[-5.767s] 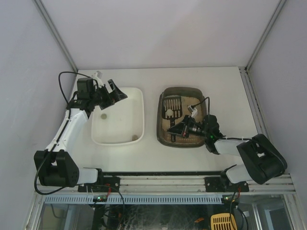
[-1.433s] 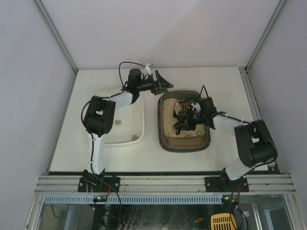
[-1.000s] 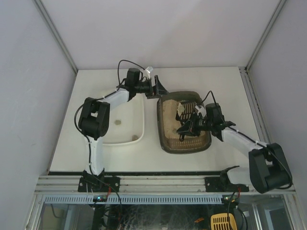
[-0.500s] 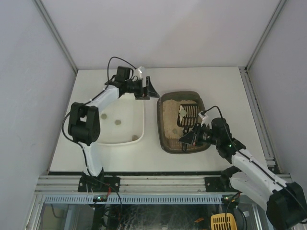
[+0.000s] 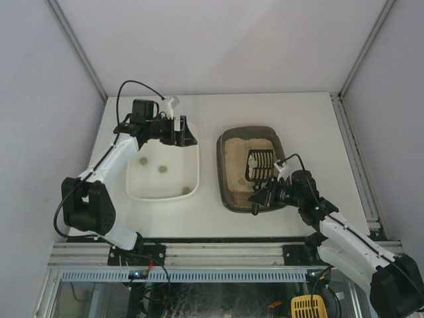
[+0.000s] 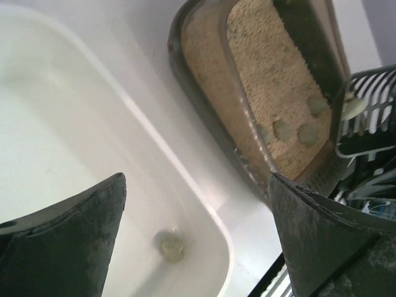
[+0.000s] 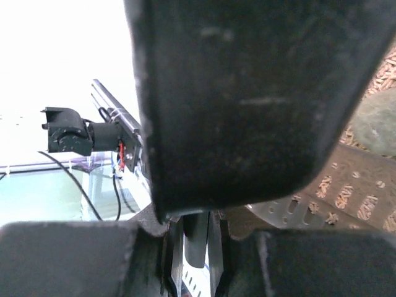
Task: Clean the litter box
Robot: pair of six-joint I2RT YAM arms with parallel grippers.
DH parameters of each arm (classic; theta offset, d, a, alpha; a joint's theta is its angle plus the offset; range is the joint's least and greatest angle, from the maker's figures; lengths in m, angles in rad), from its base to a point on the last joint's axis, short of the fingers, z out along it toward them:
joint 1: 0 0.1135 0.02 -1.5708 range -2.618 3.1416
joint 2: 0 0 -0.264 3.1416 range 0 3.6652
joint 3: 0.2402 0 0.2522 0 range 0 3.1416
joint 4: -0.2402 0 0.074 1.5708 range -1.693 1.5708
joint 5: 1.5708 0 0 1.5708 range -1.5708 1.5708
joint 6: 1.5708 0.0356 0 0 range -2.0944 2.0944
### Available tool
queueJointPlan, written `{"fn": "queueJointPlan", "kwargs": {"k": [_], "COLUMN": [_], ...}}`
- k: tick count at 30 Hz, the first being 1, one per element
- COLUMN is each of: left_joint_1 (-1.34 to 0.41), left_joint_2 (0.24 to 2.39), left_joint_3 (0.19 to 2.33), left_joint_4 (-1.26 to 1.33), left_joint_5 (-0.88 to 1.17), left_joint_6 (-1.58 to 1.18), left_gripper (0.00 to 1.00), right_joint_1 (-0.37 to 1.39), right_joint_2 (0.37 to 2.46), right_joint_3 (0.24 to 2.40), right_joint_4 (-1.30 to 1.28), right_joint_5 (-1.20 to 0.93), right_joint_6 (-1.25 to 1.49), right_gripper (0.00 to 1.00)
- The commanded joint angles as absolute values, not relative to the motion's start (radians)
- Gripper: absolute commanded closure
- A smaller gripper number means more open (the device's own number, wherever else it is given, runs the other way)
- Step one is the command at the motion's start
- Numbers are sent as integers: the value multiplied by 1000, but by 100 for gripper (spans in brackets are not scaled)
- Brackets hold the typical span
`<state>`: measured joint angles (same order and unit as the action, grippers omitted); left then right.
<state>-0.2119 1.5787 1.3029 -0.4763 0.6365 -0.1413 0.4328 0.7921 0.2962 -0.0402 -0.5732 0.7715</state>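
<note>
Right claw clamps scoop at near rim of litter box.

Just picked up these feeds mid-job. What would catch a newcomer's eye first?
The dark litter box right of centre, full of beige litter, with the black scoop inside it and the right gripper shut on its handle at the box's near end. Left of it, a white tray holds a few clumps, and the left gripper hangs open over its far end.
</note>
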Motion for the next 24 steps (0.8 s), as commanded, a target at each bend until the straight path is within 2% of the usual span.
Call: {"fn": "queueJointPlan", "kwargs": {"k": [1, 6, 9, 11, 13, 15, 18, 20, 24], "left_joint_1": [-197, -196, -188, -181, -178, -175, -176, -175, -176], "left_joint_2": [1448, 1353, 1348, 1341, 1335, 1335, 1337, 1337, 1343], "left_joint_3": [1199, 1108, 1113, 1098, 1078, 1068, 1057, 1055, 1056], "left_joint_4": [-511, -559, -616, -616, -601, -592, -576, -575, -581], "left_joint_5": [580, 491, 459, 451, 452, 460, 469, 469, 466], "left_joint_6": [-38, 20, 47, 44, 32, 19, 6, 4, 9], "left_gripper": [0, 0, 0, 0, 0, 0, 0, 0, 0], "right_joint_1": [380, 449, 368, 326, 391, 423, 314, 276, 444], "right_joint_2": [733, 774, 749, 742, 772, 798, 778, 781, 879], "right_joint_3": [266, 303, 229, 216, 263, 270, 212, 221, 303], "right_joint_4": [119, 98, 249, 257, 184, 220, 340, 315, 254], "right_joint_5": [-581, -568, -643, -637, -600, -621, -686, -686, -655], "right_joint_6": [830, 802, 909, 906, 846, 850, 939, 943, 873], "right_gripper": [100, 100, 100, 100, 100, 100, 100, 100, 100]}}
